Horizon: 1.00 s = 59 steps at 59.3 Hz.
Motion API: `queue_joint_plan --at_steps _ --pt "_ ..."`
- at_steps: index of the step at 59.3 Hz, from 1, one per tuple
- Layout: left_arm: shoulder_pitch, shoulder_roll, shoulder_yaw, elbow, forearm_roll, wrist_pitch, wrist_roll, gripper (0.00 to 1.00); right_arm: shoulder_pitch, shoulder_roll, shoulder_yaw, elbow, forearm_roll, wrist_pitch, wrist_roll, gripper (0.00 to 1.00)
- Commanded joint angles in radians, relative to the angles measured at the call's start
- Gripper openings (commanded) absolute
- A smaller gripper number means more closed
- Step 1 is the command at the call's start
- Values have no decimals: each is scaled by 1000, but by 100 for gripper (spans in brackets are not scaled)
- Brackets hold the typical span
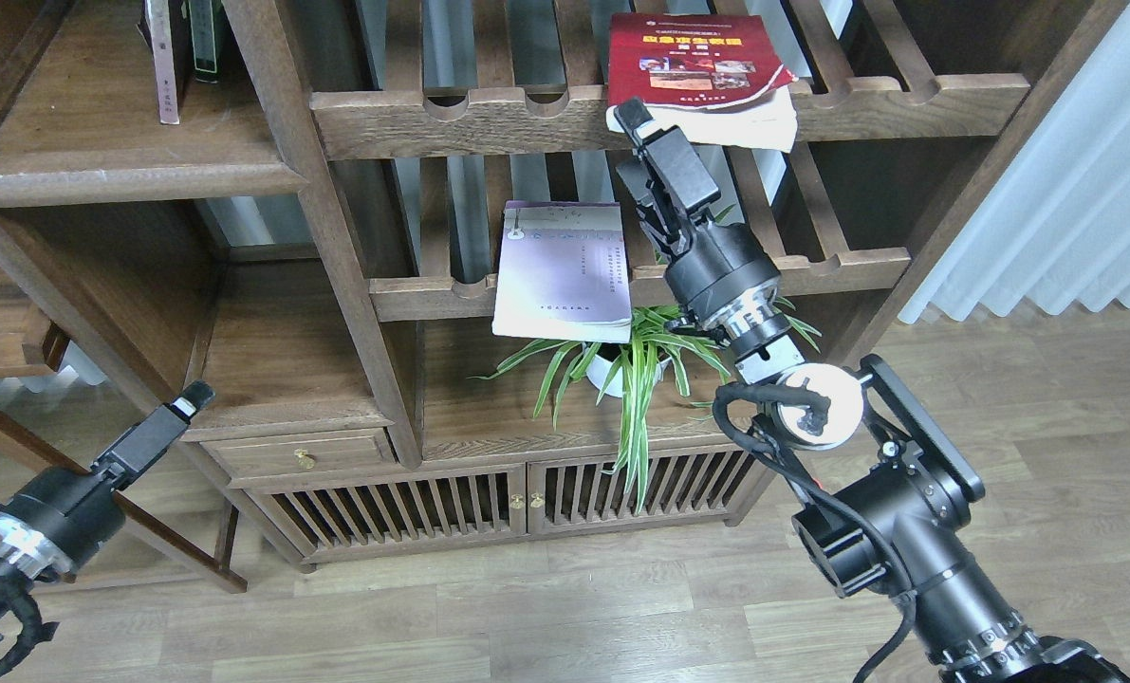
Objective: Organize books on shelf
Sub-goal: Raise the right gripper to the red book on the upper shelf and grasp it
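My right gripper (633,119) sits at the red paperback with yellow title (697,59), at its lower left corner; its jaws' opening I cannot tell.

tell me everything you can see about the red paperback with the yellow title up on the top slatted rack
The red paperback with a yellow title lies flat, cover up, on the upper slatted wooden rack, its lower end overhanging the notched front rail. The cover shows small photos under the title, and its lower right corner curls upward. The cream page block looks thick and slightly bowed. The right gripper is at the book's lower left corner; whether it touches cannot be told.
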Motion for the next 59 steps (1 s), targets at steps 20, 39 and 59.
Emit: queue_joint_plan --at_steps 20,39,59 --pt "1 0 -23 14 -2 0 -3 100 29 0 72 -1 0 -21 0 97" --pt "1 0 -37 15 -5 0 -6 100 28 0 119 -3 6 -31 3 90" --pt "-2 0 -40 15 -5 0 -6 100 23 0 121 -3 28 -125 29 73"
